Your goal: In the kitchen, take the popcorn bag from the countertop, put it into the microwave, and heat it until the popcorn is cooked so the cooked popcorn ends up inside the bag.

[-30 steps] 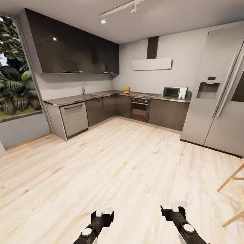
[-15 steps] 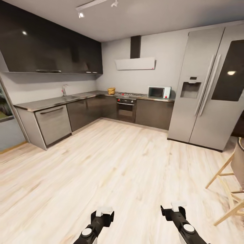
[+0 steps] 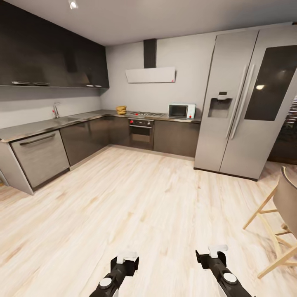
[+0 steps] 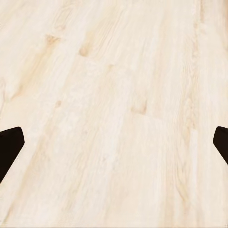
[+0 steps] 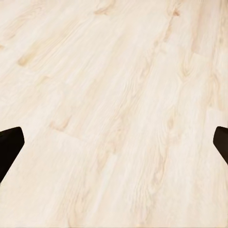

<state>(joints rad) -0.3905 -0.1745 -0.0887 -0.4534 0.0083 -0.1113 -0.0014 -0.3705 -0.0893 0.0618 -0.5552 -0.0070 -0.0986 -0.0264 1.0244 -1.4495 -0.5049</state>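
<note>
Far across the kitchen, the pale mint-blue microwave (image 3: 181, 111) stands on the grey countertop (image 3: 82, 117), right of the steel hob (image 3: 142, 114). Left of the hob, the mustard-tan popcorn bag (image 3: 121, 109) sits on the same worktop. The microwave's door looks closed. No popcorn shows. My left gripper (image 3: 127, 259) and right gripper (image 3: 215, 252) hang low over the wood floor, far from the counter. In the left wrist view the left gripper (image 4: 114, 147) is open and holds nothing. The right wrist view shows the right gripper (image 5: 114, 147) open over bare floorboards.
A tall silver fridge (image 3: 243, 103) stands right of the counter. A wooden stool (image 3: 280, 222) is close on my right. A dark oven (image 3: 141, 134) sits under the hob, and a dishwasher front (image 3: 41, 159) ends the left cabinet run. Pale wood floor (image 3: 148, 198) lies between.
The whole head view has shifted: the window has left the picture, the fridge and stool show more, and the counter looks slightly nearer. Both arms keep their pose.
</note>
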